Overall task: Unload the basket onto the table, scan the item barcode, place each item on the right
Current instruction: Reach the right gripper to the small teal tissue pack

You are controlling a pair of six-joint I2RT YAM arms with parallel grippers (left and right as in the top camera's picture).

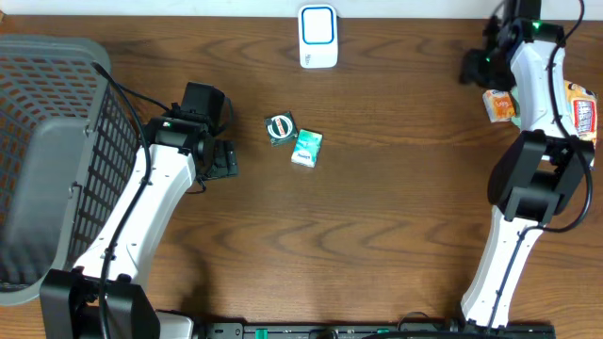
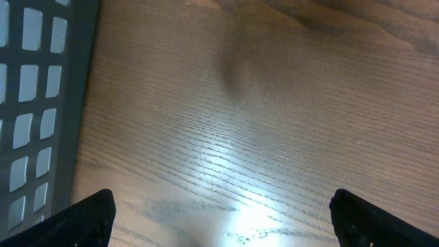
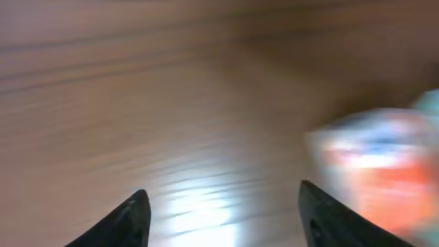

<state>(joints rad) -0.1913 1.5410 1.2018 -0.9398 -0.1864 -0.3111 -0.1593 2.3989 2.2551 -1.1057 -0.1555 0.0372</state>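
Right hand [image 3: 226, 216]: fingers apart with nothing between them, only bare desk [image 3: 171, 103]. The wrist view is smeared.
Left hand [image 2: 219, 219]: spread wide and empty, well above the wood, with the basket [image 2: 41, 103] wall at its 9 o'clock.
Likely item: an orange packet [image 3: 384, 158] at the right hand's 3 o'clock, untouched. From overhead it lies at the desk's 2 o'clock, with a second packet [image 1: 584, 113] just past the arm.
Other items: a square packet with a round logo [image 1: 280, 126] and a mint box [image 1: 306, 148] near the desk's middle, at the left hand's 2 and 3 o'clock, apart from it.
Scanner [image 1: 317, 36]: white and blue, at the desk's 12 o'clock edge.
Handling, judged: the packet looks light, soft and slick, and it will crumple if squeezed. Pinch it by a sealed edge and keep the printed faces uncovered. Where its barcode sits cannot be told.
Progress, judged: nothing is picked up yet.
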